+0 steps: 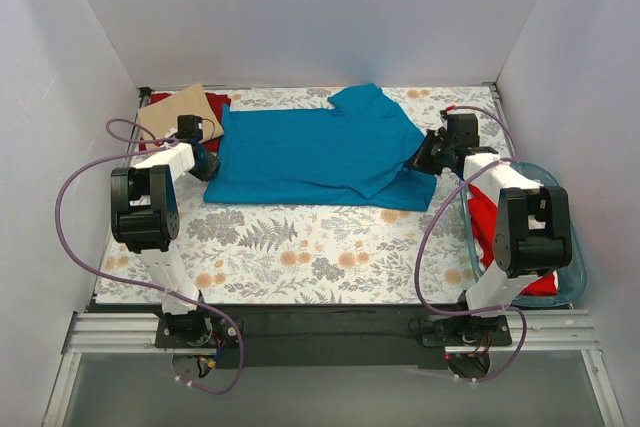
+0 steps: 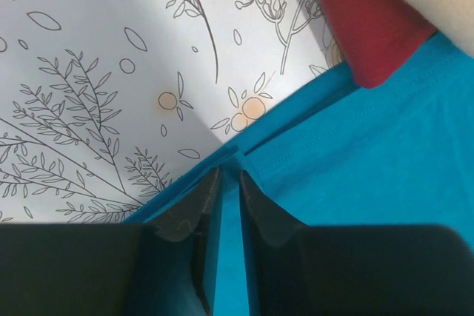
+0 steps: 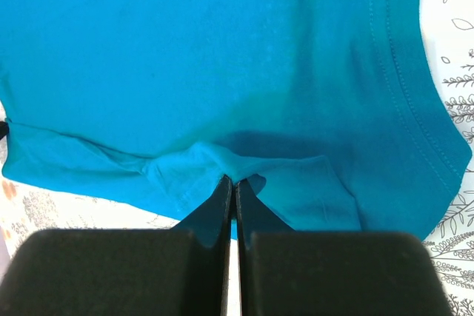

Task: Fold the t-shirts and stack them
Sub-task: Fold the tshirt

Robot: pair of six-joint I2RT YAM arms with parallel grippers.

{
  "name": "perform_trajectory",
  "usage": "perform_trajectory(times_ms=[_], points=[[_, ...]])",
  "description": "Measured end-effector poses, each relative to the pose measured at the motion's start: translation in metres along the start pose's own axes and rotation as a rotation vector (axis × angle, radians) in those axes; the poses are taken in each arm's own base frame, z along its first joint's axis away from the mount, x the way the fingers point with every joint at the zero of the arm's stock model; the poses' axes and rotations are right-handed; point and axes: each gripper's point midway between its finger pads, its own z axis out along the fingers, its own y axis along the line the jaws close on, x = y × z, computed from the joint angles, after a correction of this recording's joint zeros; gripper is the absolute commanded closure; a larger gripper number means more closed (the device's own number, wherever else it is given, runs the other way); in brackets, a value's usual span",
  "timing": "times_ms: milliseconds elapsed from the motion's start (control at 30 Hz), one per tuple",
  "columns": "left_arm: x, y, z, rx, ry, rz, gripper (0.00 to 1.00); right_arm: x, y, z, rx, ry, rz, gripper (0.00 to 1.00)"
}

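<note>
Top view: high at 6 o'clock, looking down toward 12 o'clock over the worktop (image 1: 300,247). Wrist views: close behind left hand (image 2: 229,175) and right hand (image 3: 234,181). All three share the teal-blue t-shirt (image 1: 310,152).

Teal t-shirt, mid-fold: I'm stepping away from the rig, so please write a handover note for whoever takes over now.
Right hand: shut on the teal t-shirt's right edge.
Left hand: nearly shut at its left edge; firm grip unclear.
Teal t-shirt lies spread out, right side partly folded over.
Tan t-shirt lies on a red t-shirt, far-left corner.
More red cloth sits in the tub.
Left: finish this fold, stack it, then the tub's.
</note>
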Motion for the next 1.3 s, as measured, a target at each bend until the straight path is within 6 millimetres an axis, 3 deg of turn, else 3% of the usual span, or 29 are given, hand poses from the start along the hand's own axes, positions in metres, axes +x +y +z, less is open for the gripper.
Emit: perform_trajectory(times_ms=[200,733,900,1133,1300], points=[[0.0,0.003,0.0,-0.014,-0.002,-0.001,1.0,0.0,0.0,0.0,-0.004,0.0,-0.001,0.99],[-0.008,0.009,-0.012,-0.039,-0.035,0.06,1.0,0.004,-0.001,0.001,-0.005,0.005,0.003,0.99],[-0.005,0.005,-0.016,-0.041,-0.039,0.129,0.8,0.004,0.0,0.001,-0.011,0.005,0.005,0.99],[-0.008,-0.027,-0.026,-0.025,-0.083,0.212,0.75,0.004,0.001,0.001,-0.018,0.007,0.006,0.99],[-0.002,-0.037,-0.018,-0.067,-0.092,0.256,0.75,0.003,0.002,0.001,-0.023,0.005,0.006,0.99]])
